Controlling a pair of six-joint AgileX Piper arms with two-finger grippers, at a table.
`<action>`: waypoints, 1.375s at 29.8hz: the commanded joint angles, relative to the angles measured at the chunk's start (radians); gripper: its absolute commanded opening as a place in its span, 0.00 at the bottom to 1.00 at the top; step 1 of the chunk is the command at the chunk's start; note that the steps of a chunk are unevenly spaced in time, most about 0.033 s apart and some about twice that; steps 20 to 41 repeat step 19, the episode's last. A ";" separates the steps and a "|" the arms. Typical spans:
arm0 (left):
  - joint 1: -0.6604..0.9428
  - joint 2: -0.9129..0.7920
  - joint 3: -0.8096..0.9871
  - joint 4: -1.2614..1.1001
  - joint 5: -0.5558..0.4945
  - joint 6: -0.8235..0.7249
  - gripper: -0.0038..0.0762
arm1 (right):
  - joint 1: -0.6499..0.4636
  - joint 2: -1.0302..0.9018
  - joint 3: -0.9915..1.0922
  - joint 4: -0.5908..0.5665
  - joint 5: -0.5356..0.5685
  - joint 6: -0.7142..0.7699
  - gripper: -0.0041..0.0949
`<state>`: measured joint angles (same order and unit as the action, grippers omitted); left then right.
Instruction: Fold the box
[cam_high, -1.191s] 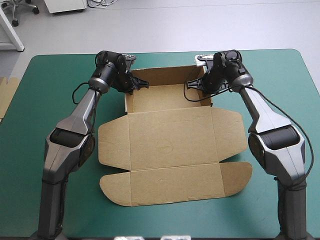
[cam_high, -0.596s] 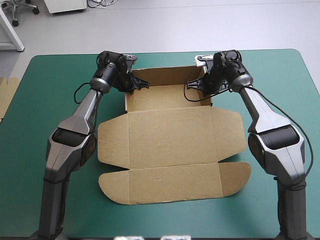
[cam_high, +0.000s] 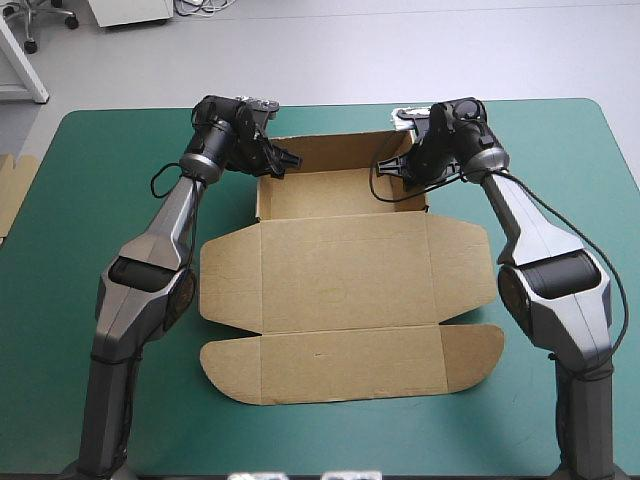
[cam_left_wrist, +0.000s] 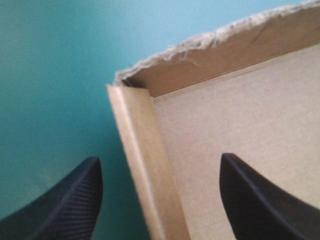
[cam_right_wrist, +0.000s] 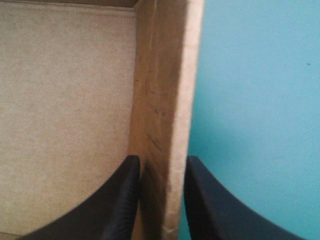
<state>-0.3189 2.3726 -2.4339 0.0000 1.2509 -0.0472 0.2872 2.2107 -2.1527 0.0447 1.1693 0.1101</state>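
The brown box lies in the middle of the teal-green table, with a small tray of raised walls at its far end and the lid and flaps flat toward me. My left gripper is at the tray's far left corner. In its wrist view this left gripper stands open, one black finger outside and one inside the left wall. My right gripper is at the far right corner. In its own view the right gripper stands slightly open astride the right wall.
A strip of more brown board shows at the table's left edge. Teal-green cover lies bare on both sides of the box and along the front edge.
Both grippers were shut on the tray's side walls just before. The left has now opened wide and the right a little. The box has shifted slightly to the right.
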 joint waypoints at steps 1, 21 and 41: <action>-0.002 -0.099 -0.031 -0.014 0.045 -0.002 0.66 | -0.012 -0.089 -0.034 -0.008 -0.016 -0.013 0.48; -0.043 -0.260 -0.027 0.000 0.047 0.003 0.58 | -0.018 -0.236 -0.032 -0.020 0.017 -0.036 0.63; -0.043 -0.260 -0.027 0.000 0.047 0.003 0.58 | -0.018 -0.236 -0.032 -0.020 0.017 -0.036 0.63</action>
